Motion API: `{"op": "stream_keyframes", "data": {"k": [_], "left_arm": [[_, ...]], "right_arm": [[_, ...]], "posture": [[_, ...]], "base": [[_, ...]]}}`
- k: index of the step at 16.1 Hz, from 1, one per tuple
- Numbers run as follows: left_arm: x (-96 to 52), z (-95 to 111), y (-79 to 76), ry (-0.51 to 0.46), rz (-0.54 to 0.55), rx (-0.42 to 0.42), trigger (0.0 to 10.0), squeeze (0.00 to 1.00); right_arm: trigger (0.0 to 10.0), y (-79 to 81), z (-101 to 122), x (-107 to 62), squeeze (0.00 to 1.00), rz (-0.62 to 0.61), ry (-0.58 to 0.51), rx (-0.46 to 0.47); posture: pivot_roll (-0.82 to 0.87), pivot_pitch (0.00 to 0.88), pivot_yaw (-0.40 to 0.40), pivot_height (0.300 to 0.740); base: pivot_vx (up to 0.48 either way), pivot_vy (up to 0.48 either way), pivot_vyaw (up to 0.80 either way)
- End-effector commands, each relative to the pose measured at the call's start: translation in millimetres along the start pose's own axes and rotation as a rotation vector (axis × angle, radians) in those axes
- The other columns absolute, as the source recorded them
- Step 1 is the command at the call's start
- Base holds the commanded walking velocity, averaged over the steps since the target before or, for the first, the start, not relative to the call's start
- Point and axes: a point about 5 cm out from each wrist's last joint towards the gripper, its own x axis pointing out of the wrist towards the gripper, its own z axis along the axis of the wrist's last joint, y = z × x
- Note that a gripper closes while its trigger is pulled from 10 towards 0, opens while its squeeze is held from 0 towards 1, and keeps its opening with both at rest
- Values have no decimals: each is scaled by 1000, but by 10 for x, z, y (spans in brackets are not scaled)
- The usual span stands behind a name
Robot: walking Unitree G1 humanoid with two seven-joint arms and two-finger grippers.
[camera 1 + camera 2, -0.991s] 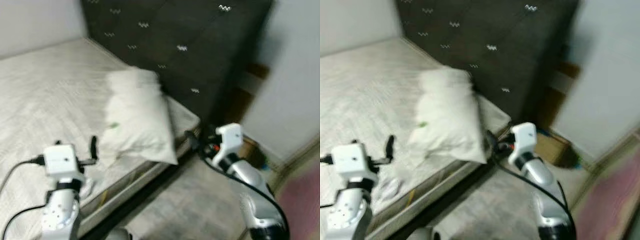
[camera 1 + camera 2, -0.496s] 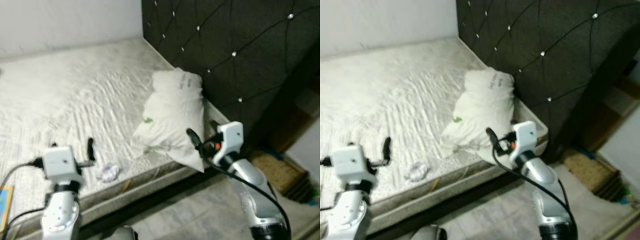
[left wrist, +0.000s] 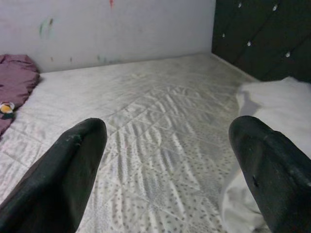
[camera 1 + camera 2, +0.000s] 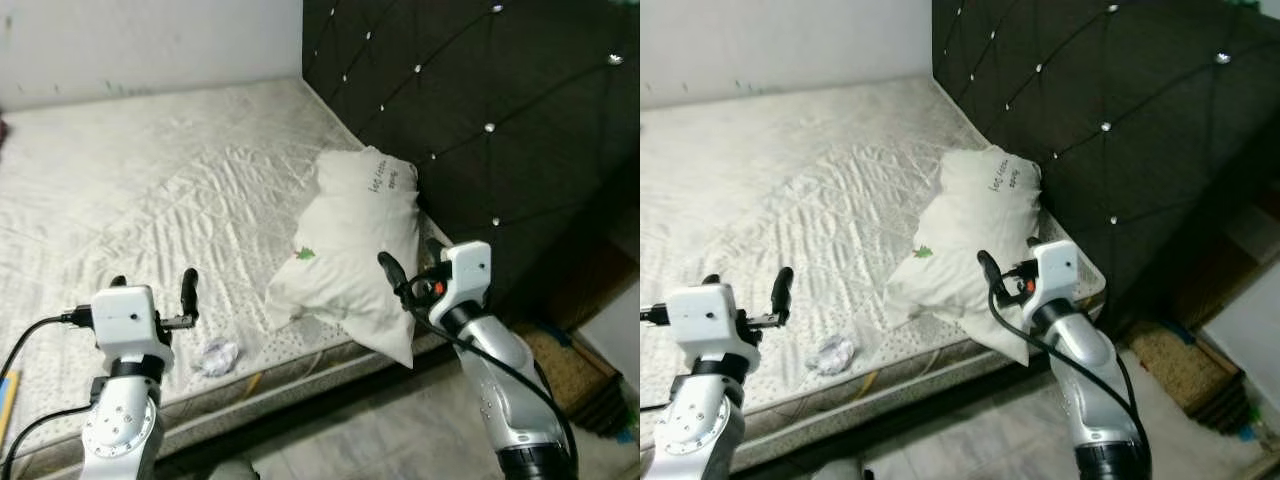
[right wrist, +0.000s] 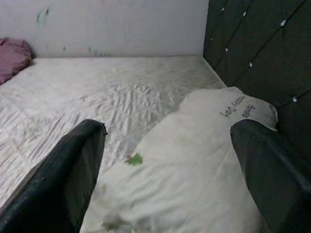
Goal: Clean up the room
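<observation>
Pillow [image 4: 358, 250] slumps at the bed's [image 4: 150, 190] head end against the headboard [image 4: 480, 110], long axis running 12 to 6; right gripper [image 4: 400, 285] sits nearest, at its 3 o'clock side, fingers spread empty, left gripper [image 4: 150, 292] likewise released

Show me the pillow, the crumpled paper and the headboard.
pillow [image 4: 350, 260]: left eye view, middle of its face.
crumpled paper [image 4: 215, 354]: left eye view, its centre.
headboard [image 4: 1120, 120]: right eye view, tufted panel.

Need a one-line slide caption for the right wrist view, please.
Open right gripper aimed at the white pillow lying on the bare mattress beside the dark tufted headboard.
</observation>
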Motion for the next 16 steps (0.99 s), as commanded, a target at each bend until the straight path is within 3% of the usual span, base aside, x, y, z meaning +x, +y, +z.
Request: {"op": "stream_keyframes", "data": {"k": [1,4,8,16], "left_arm": [[15,26,-48,-13,-18,-5,10000,0],[8,17,-54,-9,-12,-11,10000,0],[27,-8,-44,12,43,5,10000,0],[9,-32,-54,66,49,-52,10000,0]], "right_arm": [[10000,-73,-25,-36,0,-25,14,-6],[10000,-63,-33,-39,0,-19,18,-12],[10000,-62,-29,-30,0,-8,17,-17],[10000,-34,-16,-6,0,-17,4,-1]], "posture": [[26,0,-40,740],[26,0,-42,740],[29,0,-43,740],[35,0,-39,740]], "base": [[315,0,0],[300,0,0],[0,0,0],[0,0,800]]}}
